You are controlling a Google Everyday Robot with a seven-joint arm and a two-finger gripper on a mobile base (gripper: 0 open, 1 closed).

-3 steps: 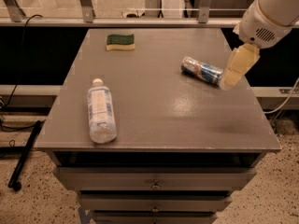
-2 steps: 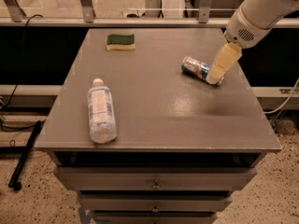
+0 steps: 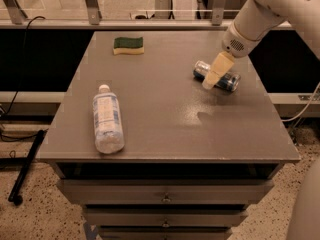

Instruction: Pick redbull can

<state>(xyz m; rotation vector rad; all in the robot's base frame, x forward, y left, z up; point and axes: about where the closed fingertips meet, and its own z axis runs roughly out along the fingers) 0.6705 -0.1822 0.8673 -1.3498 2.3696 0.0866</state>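
Surface: you have a grey table (image 3: 160, 109) with a flat matte top and stacked drawers (image 3: 165, 191) under its front edge. It stands on a speckled floor (image 3: 30, 219). A metal rail (image 3: 150, 24) with upright posts runs behind the table's far edge. A black cable (image 3: 25, 74) hangs down on the left side.

Landmark for positions: the sponge (image 3: 128, 45), green over yellow, which lies flat near the table's far edge, left of centre.

Count, largest first: one white robot arm (image 3: 260, 14), one water bottle (image 3: 107, 124), one redbull can (image 3: 231, 81), one sponge, one gripper (image 3: 211, 78).

Arm: it enters from the top right, well to the right of the sponge.

Water bottle: clear, lying on its side nearer the front than the sponge and slightly to its left, with its white cap toward the sponge.

Redbull can: on its side on the table top, well to the right of the sponge and a little nearer the front. Its long axis runs diagonally, with one end toward the sponge and the other toward the table's right edge. You cannot tell which end is the top.

Gripper: cream-coloured and angled down over the can's middle, hiding that part. You cannot tell whether it is open or closed.
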